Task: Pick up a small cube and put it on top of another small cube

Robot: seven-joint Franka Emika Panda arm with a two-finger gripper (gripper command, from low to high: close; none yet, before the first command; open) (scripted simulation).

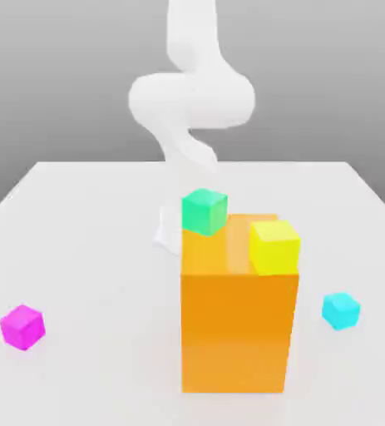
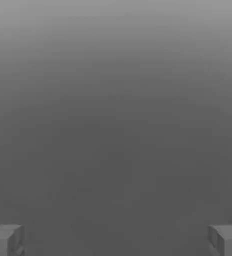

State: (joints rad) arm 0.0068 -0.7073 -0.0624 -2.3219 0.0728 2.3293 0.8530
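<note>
Exterior view: a white surface (image 1: 79, 225) under a grey backdrop. The tall orange block (image 1: 237, 324) at centre hides the white arm's (image 1: 191, 100) lower part. The magenta cube (image 1: 22, 326) sits lower left, the cyan cube (image 1: 341, 310) right, well apart. Hand view: the fingers (image 2: 7, 240) stand wide apart at the bottom corners, cut off, holding nothing.

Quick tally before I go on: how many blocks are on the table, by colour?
Magenta cube: 1
Cyan cube: 1
Green cube: 1
Yellow cube: 1
Tall orange block: 1
Total: 5
</note>
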